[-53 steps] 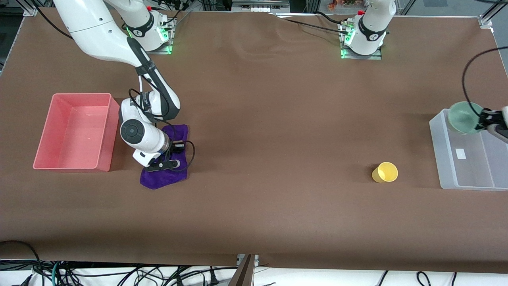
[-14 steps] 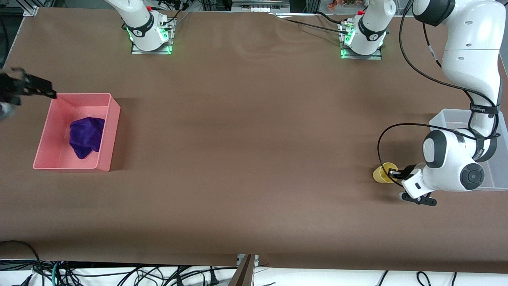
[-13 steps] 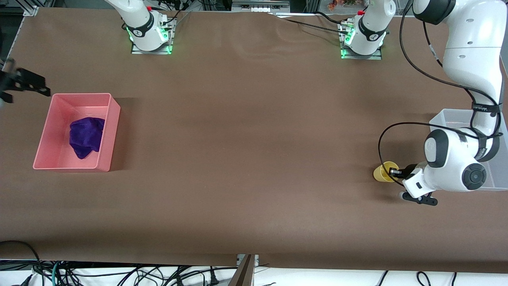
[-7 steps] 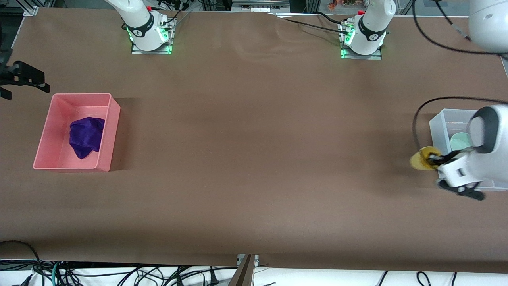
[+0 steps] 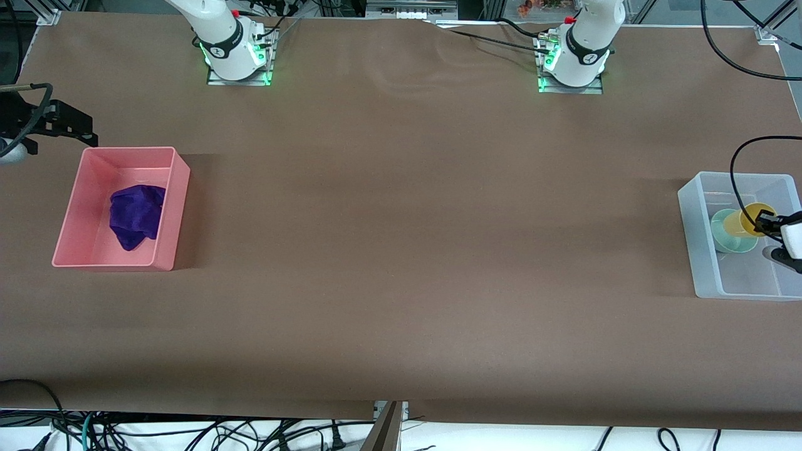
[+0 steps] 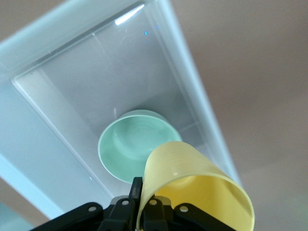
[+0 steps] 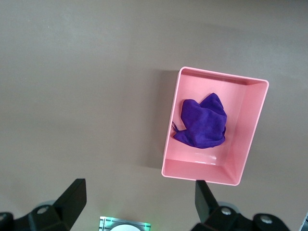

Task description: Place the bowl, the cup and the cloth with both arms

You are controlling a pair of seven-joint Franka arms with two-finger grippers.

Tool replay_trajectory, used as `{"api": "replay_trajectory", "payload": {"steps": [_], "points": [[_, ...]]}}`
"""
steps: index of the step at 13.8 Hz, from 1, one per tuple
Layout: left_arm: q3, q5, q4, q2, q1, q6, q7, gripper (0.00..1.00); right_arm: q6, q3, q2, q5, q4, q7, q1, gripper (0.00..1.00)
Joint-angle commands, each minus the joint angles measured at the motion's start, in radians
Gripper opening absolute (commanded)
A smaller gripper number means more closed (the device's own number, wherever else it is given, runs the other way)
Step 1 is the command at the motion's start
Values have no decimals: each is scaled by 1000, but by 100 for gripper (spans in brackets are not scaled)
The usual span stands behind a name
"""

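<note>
My left gripper [image 5: 765, 223] is shut on the rim of the yellow cup [image 5: 754, 218] and holds it over the clear bin [image 5: 697, 250], just above the pale green bowl [image 5: 727, 230] that sits inside. The left wrist view shows the cup [image 6: 202, 192] pinched at its wall between my fingers [image 6: 136, 192], with the bowl [image 6: 130, 149] below it. The purple cloth [image 5: 135, 215] lies bunched in the pink bin [image 5: 169, 207]. My right gripper [image 5: 56, 125] is open and empty, high over the table's edge beside the pink bin. The right wrist view shows the cloth [image 7: 202, 122] in the pink bin [image 7: 250, 130].
The clear bin stands at the left arm's end of the table, the pink bin at the right arm's end. Both arm bases [image 5: 235, 47] [image 5: 573, 53] stand along the top edge. Brown table cover [image 5: 401, 238] spans between the bins.
My left gripper lifted the yellow cup off the table and carried it over the clear bin, above the bowl. My right gripper put the purple cloth in the pink bin and rose up beside it.
</note>
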Motion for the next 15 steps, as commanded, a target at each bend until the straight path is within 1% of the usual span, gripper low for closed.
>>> {"api": "replay_trajectory", "payload": {"steps": [1, 2, 3, 4, 6, 8, 10, 11, 13, 15], "points": [[-18, 15, -111, -19, 68, 151, 89, 0, 7, 9, 3, -12, -4, 13, -10, 100], [-18, 15, -128, -17, 79, 185, 111, 0, 7, 7, 11, -12, 6, 11, -12, 100], [-18, 13, -131, -16, 82, 191, 125, 26, 6, 5, 16, -11, 13, 11, -12, 100], [-18, 10, -131, -17, 92, 190, 128, 99, 6, 7, 17, -11, 16, 13, -12, 100], [-25, 8, -121, -36, 89, 170, 131, 100, 6, 10, 17, -9, 18, 13, -10, 100], [-83, 7, -116, -95, 88, 111, 120, 100, 4, 10, 19, -9, 18, 13, -10, 100], [-178, 5, -110, -172, 82, 9, 73, 100, 6, 10, 20, -9, 18, 13, -9, 100], [-232, -2, -104, -203, 82, -43, 7, 100, 6, 10, 20, -9, 18, 13, -9, 100], [-344, -11, -79, -238, 82, -158, -160, 100, 6, 10, 22, -9, 18, 11, -9, 100], [-457, -10, -29, -240, 82, -265, -333, 100, 6, 10, 24, -9, 18, 11, -9, 100]]}}
